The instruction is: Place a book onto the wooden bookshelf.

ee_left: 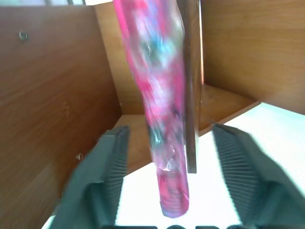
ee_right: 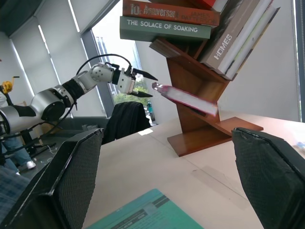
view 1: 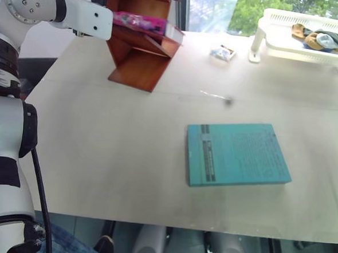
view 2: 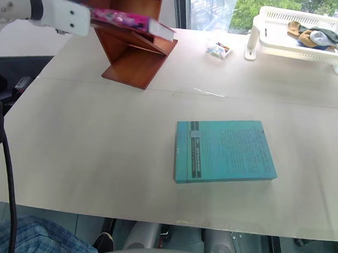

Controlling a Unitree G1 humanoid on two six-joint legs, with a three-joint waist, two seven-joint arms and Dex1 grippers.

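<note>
Pink book (ee_right: 185,99) lies on a slanted board of our wooden bookshelf (view 2: 130,49), one end jutting out. Our left gripper (ee_right: 143,84) has its jaws spread, apart from the book's end. Our right gripper (ee_right: 171,181) is wide open, empty, above the counter (view 1: 109,157).

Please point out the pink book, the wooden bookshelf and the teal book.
Glossy magenta-pink paperback book (view 2: 121,19): right eye view, cover.
Reddish-brown wooden zigzag bookshelf (view 2: 132,67): right eye view, base.
Teal-green book (view 1: 237,153): left eye view, cover centre.

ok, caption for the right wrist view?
Left gripper open beside the pink book resting on the wooden bookshelf.
</note>
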